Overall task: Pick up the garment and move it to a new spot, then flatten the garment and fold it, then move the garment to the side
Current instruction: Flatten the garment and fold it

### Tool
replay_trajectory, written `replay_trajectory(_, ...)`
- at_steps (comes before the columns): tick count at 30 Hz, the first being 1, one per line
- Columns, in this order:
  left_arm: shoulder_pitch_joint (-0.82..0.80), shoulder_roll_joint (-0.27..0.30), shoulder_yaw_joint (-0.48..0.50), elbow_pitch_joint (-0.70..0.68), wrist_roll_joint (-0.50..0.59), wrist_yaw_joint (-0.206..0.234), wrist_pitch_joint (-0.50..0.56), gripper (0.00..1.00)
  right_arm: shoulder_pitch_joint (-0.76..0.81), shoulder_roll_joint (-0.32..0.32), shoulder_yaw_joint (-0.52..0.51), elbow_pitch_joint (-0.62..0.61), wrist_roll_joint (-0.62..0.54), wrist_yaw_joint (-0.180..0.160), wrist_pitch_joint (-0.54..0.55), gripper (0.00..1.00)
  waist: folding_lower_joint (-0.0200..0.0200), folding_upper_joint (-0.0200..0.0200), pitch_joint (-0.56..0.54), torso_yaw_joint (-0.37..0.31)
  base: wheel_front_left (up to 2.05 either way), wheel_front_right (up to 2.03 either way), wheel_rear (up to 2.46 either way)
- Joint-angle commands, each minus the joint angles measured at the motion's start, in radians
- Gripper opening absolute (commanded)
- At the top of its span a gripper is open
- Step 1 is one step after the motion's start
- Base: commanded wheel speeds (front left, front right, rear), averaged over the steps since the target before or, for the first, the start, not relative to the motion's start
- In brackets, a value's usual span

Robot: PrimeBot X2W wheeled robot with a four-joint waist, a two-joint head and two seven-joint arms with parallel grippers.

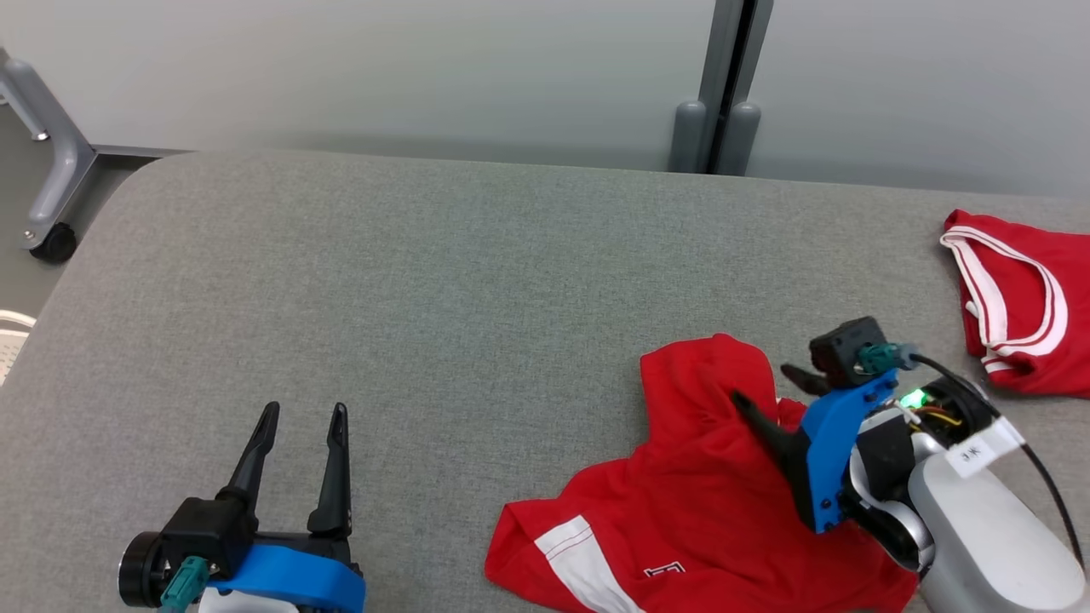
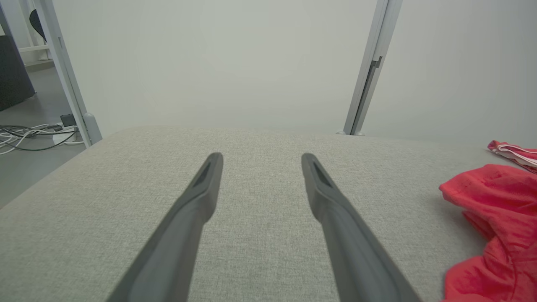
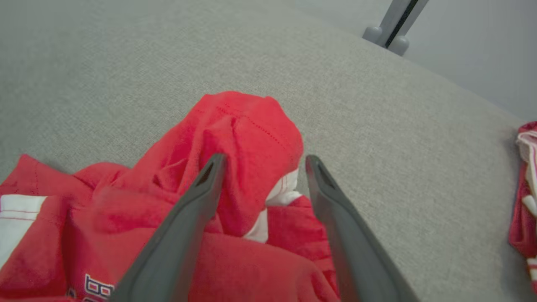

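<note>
The garment (image 1: 681, 494) is red with white stripes and small lettering, and lies crumpled on the grey padded table (image 1: 426, 281) at the lower right. My right gripper (image 1: 762, 385) hovers over its raised upper fold, open. In the right wrist view that fold of the garment (image 3: 247, 126) bulges up between the spread fingers of the right gripper (image 3: 264, 161), with nothing clamped. My left gripper (image 1: 305, 410) rests open at the lower left, over bare table. The left wrist view has the left gripper (image 2: 261, 158) with nothing between its fingers and the garment (image 2: 495, 197) off to the right.
A second red garment with white trim (image 1: 1022, 298) lies at the table's right edge, also seen as a red heap (image 3: 524, 188). A grey post (image 1: 719, 111) stands behind the table. A wheeled frame leg (image 1: 51, 170) stands off the far left corner, and cables (image 2: 25, 134) lie on the floor.
</note>
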Motion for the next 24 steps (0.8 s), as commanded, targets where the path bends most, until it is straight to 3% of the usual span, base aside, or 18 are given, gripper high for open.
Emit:
replay_trajectory(1,-0.014,-0.003,-0.002,-0.001,-0.005,-0.001,-0.005,1.00,-0.013,-0.005,0.009,0.010,0.011,0.001,0.010,1.00,-0.0001,-0.0002,0.003,0.004,0.00,0.00,0.00)
replay_trajectory(7,-0.027,-0.010,-0.007,0.002,-0.003,-0.001,-0.005,1.00,-0.078,-0.017,0.110,0.106,0.121,0.000,0.139,1.00,-0.0001,-0.0002,0.015,0.014,0.00,0.00,0.00)
replay_trajectory(8,-0.027,-0.011,-0.007,0.004,-0.004,-0.001,-0.005,1.00,-0.087,-0.016,0.128,0.118,0.143,0.001,0.155,0.87,-0.0001,-0.0002,0.016,0.015,0.00,0.00,0.00)
replay_trajectory(10,-0.028,-0.013,-0.009,0.006,-0.007,-0.001,-0.005,1.00,-0.111,-0.011,0.155,0.139,0.181,0.001,0.177,0.09,-0.0001,-0.0002,0.018,0.018,0.00,0.00,0.00)
replay_trajectory(11,-0.031,-0.013,-0.009,0.008,-0.006,-0.001,-0.005,1.00,-0.125,-0.011,0.166,0.149,0.196,0.000,0.184,0.00,-0.0001,-0.0002,0.019,0.020,0.00,0.00,0.00)
replay_trajectory(17,-0.043,-0.017,-0.012,0.008,-0.013,-0.001,-0.005,1.00,-0.259,0.016,0.204,0.190,0.187,0.001,0.067,0.00,-0.0001,-0.0002,0.028,0.035,0.00,0.00,0.00)
replay_trajectory(24,-0.051,-0.016,-0.011,0.008,-0.014,-0.001,-0.005,1.00,-0.427,0.137,0.235,0.311,0.117,0.000,-0.136,0.00,-0.0001,-0.0002,0.040,0.061,0.00,0.00,0.00)
